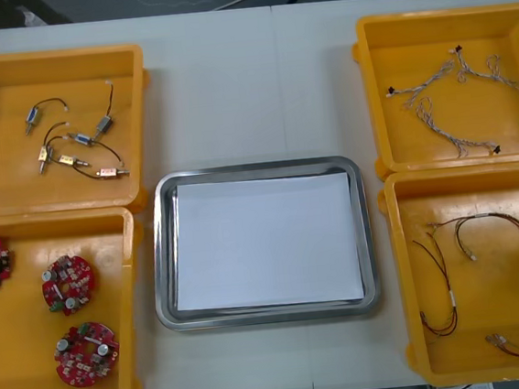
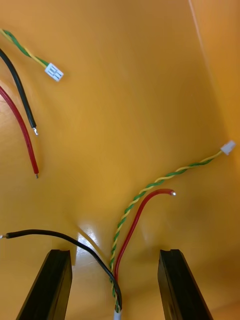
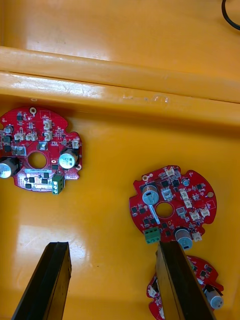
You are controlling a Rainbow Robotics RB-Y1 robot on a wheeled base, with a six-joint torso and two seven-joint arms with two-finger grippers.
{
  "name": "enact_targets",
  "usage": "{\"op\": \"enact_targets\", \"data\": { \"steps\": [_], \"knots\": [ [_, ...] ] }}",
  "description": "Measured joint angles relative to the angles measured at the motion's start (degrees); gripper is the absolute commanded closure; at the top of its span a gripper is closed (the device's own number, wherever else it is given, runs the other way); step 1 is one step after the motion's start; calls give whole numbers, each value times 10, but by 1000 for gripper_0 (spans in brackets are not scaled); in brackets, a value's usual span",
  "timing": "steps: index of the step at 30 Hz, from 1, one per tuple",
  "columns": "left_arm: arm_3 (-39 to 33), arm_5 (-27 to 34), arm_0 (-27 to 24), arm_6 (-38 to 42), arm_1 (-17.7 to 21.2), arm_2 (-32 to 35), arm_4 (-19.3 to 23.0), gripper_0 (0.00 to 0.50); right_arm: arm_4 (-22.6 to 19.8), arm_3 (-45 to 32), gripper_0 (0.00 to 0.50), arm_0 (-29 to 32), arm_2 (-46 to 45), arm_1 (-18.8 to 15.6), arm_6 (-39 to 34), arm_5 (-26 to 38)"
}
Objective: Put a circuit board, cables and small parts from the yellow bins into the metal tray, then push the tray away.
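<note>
Open left gripper (image 3: pixel 112 246) hung beside a round red circuit board (image 3: pixel 172 205) (lower-left yellow bin (image 1: pixel 18 365)); open right gripper (image 2: pixel 114 252) straddled a twisted green-yellow cable (image 2: pixel 145 188).

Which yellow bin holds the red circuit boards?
The near bin on the robot's left, under the open left gripper; the others hold small metal parts or cables, the right gripper over one.

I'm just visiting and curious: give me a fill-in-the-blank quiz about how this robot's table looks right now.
1. The metal tray is ___ inside, with no parts in it.
2. The left end effector, hovering over round red circuit boards, is ___.
3. The right end effector hangs over a twisted cable, green and ___.
Missing words: white; open; yellow.
</note>
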Motion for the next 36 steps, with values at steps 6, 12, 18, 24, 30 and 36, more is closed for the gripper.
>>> {"op": "enact_targets", "data": {
  "steps": [6, 12, 18, 24, 30, 36],
  "knots": [
    [0, 0, 0, 0, 0, -26, 0, 0, 1, 0, 0, 0, 0, 8, 0, 0],
    [-8, 3, -1, 0, 0, -53, 2, 0, 2, 7, 0, 0, 0, 15, 11, -12],
    [-43, 33, -1, -1, -1, -67, 2, 0, 2, 7, 495, 0, 0, 16, 38, -15],
    [-56, 50, 0, -4, -15, -67, 2, 0, 2, 7, 500, 0, 0, 16, 38, -15],
    [-56, 46, 10, -4, -19, -67, -2, 0, 2, 7, 500, -1, 0, 16, 38, -14],
    [-56, 12, 42, -10, -19, -71, -11, 0, 2, 7, 500, -8, 0, 16, 38, -5]
  ]
}}
